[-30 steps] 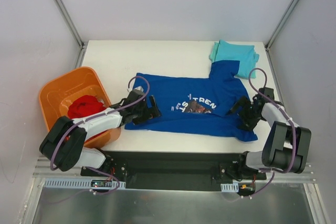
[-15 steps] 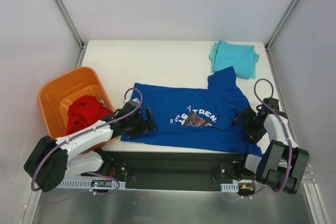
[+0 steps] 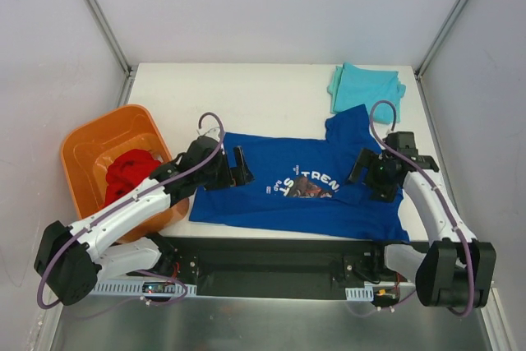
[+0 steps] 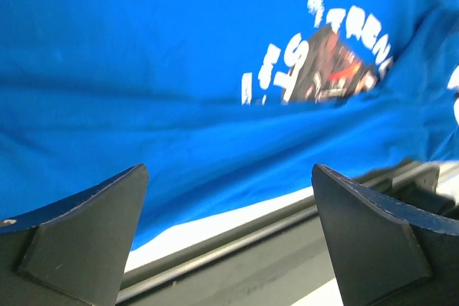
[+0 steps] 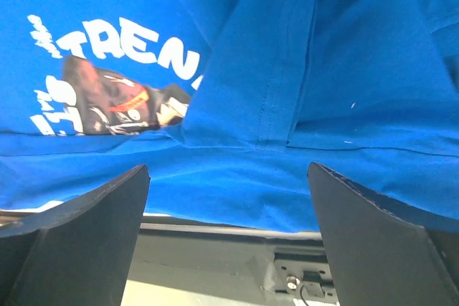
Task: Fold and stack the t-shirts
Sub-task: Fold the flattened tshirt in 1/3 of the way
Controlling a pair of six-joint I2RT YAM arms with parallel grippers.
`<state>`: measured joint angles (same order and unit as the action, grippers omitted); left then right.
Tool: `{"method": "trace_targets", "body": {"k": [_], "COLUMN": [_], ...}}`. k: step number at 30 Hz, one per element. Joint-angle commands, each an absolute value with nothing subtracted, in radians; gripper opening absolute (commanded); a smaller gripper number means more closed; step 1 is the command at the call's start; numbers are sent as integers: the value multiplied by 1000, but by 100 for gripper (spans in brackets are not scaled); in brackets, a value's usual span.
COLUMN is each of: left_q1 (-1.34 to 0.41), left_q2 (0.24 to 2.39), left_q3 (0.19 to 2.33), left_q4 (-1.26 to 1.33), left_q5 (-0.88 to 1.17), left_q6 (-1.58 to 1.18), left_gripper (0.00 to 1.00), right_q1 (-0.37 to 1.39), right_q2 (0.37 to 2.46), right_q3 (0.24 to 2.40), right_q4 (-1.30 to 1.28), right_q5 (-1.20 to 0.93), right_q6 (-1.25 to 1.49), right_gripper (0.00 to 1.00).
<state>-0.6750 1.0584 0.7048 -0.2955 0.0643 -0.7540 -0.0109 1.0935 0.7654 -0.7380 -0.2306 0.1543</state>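
Left hand [image 4: 228, 171]: fingers spread wide, nothing between them, hanging just above the left end of the royal blue cloth t-shirt with white-lettered chest graphic [image 3: 271, 203]. Right hand [image 5: 228, 168]: also spread and empty, over the shirt's right end.

The blue shirt lies sideways on the white table [image 3: 246, 96], its near edge close to the front lip. The right wrist view shows a flap of cloth doubled over the end of the lettering.

The plain light teal folded t-shirt [image 3: 366, 90] sits at the far right corner. The crumpled red t-shirt [image 3: 131, 172] is in the orange plastic tub [image 3: 82, 141].

My read: flatten first.
- Right hand should pinch only the flap's top layer and lay it out.
- Both hands should grab matching edges, low and level, and move together.
- Fold away from the front lip so nothing slides off.
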Motion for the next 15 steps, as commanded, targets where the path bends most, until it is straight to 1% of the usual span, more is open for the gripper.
{"method": "trace_targets", "body": {"k": [1, 5, 8, 11, 15], "left_q1": [-683, -683, -681, -680, -681], "left_q2": [1065, 1077, 1077, 1075, 1068], "left_q3": [773, 773, 765, 764, 758], "left_q4": [-301, -302, -302, -307, -313], "left_q5": [-28, -52, -67, -78, -94], "left_q6": [-693, -693, -696, -698, -703], "left_gripper": [99, 99, 99, 99, 99], "right_q1": [31, 38, 51, 78, 115], "right_q2": [1172, 1222, 1270, 1351, 1402], "right_q3": [775, 741, 713, 729, 768], "right_q4": [-723, -689, -620, -568, -522], "right_q5": [-170, -161, -210, -230, -239], "right_q6": [202, 212, 221, 233, 259], "right_gripper": [97, 97, 97, 97, 97]}}
